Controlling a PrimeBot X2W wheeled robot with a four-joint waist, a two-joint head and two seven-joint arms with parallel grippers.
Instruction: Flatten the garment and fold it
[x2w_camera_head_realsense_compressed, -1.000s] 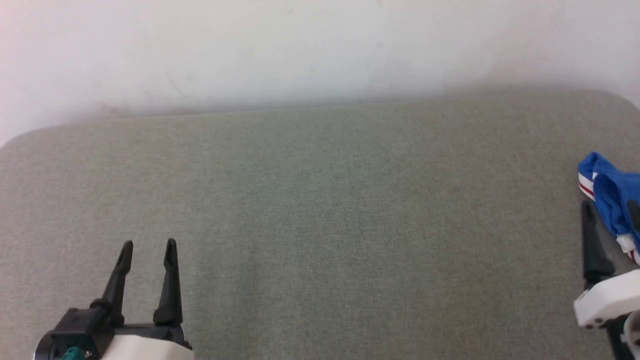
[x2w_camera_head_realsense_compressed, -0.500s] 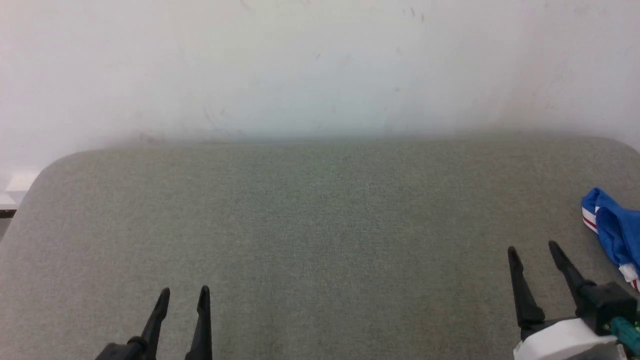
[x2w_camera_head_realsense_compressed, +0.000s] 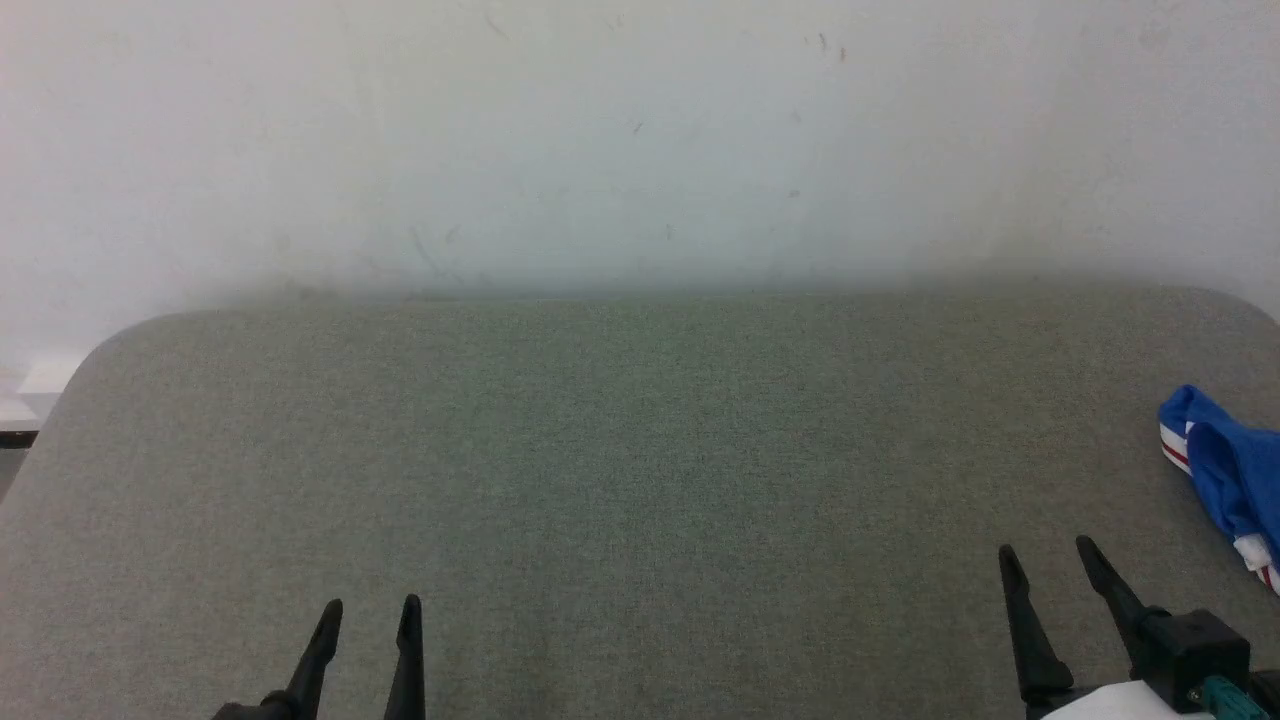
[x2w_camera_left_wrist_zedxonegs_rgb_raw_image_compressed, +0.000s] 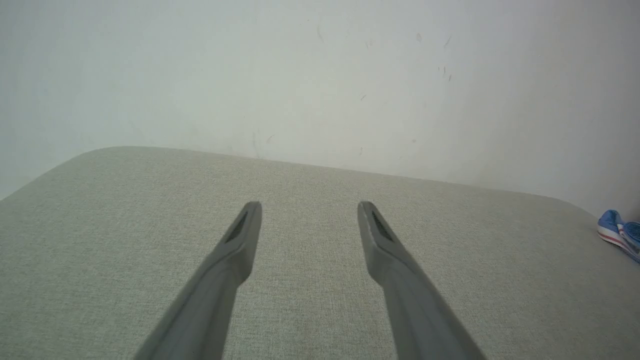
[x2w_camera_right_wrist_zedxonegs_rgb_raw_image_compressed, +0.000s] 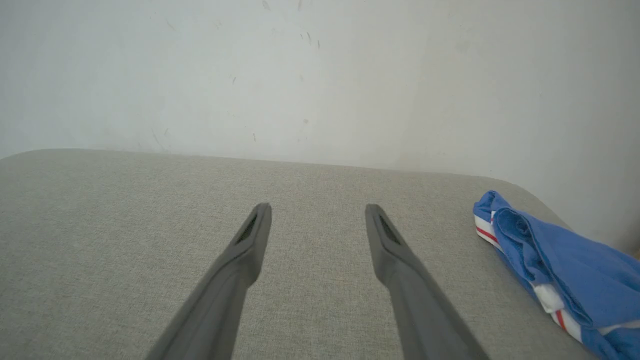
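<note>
The garment (x2w_camera_head_realsense_compressed: 1225, 470) is a bunched royal-blue cloth with red-and-white striped trim, lying at the far right edge of the grey surface. In the right wrist view the garment (x2w_camera_right_wrist_zedxonegs_rgb_raw_image_compressed: 550, 265) lies to the right of my fingers, apart from them. A small piece of the garment (x2w_camera_left_wrist_zedxonegs_rgb_raw_image_compressed: 617, 232) shows at the right border of the left wrist view. My right gripper (x2w_camera_head_realsense_compressed: 1045, 555) stands open at the lower right, left of the garment, holding nothing. My left gripper (x2w_camera_head_realsense_compressed: 370, 608) stands open at the lower left, also with nothing in it.
The grey fabric-covered surface (x2w_camera_head_realsense_compressed: 640, 470) has rounded far corners and ends at a white wall (x2w_camera_head_realsense_compressed: 640, 140) behind it. Beyond its left corner a strip of floor and skirting (x2w_camera_head_realsense_compressed: 20, 410) shows.
The head camera tilted up, so wall fills more of the picture. My right gripper swung from the right border beside the garment to a spot left of it, fingers pointing forward.
</note>
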